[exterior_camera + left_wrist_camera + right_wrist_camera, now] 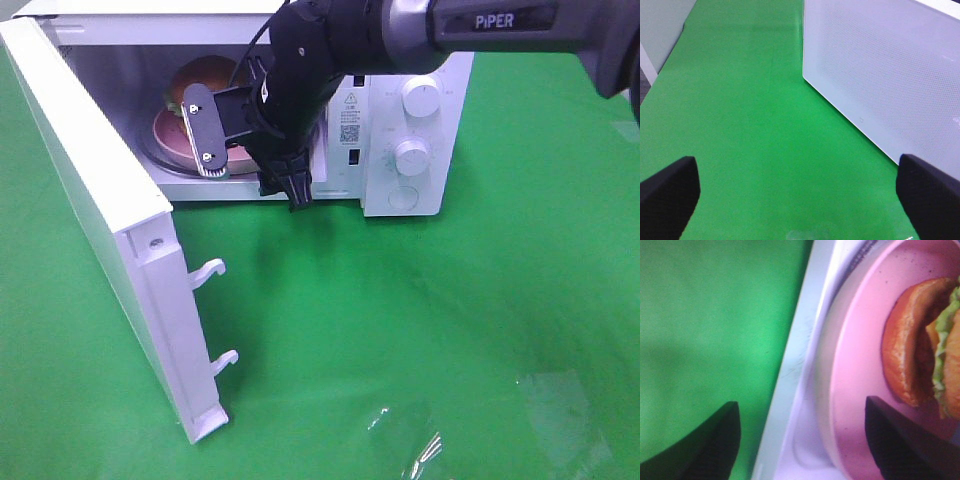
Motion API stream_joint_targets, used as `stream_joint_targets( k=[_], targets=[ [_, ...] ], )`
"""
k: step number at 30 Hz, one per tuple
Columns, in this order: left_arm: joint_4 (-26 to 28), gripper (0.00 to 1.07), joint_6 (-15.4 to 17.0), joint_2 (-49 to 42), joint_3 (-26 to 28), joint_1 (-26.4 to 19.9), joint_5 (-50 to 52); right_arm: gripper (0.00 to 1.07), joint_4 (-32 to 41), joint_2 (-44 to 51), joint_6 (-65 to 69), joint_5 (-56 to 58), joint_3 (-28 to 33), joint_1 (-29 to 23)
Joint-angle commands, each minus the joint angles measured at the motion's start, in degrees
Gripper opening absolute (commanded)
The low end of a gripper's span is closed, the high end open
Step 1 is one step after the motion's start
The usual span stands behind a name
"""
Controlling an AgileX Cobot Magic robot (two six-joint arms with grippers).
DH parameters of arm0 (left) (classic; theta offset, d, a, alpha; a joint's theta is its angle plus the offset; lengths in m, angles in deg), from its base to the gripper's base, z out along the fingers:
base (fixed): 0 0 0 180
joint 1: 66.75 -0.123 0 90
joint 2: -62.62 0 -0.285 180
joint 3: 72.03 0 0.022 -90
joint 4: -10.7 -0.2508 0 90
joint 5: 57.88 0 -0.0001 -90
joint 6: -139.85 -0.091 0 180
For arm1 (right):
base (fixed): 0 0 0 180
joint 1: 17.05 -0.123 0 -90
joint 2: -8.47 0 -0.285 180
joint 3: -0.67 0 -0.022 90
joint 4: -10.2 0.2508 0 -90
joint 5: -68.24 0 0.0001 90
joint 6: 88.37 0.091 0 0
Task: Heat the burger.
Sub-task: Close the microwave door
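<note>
Loading is looking done: the burger is sitting inside the microwave, the right gripper and left gripper are both gaping empty, so swinging the left-hand door shut is looking like the next move.

Smooth white microwave on a matt green desk.
We see the microwave's casing as hard, faintly shiny white; its door panel is finely dotted. The burger has a glossy brown bun, and its pink plate looks smooth and speckled. The right arm's fingers look matt black.
</note>
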Motion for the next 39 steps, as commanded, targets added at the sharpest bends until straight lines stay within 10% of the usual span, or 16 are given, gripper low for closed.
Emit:
stream_joint_targets(
  k=[1,39],
  targets=[
    [0.2,1.00,-0.1,-1.3,-0.2,-0.2,0.6,0.71,0.4,3.6,0.6,-2.1,5.3,-0.2],
    [0.2,1.00,-0.1,-1.3,-0.2,-0.2,0.6,0.71,0.3,35.4,31.9,-4.3,42.1,-0.2]
  ],
)
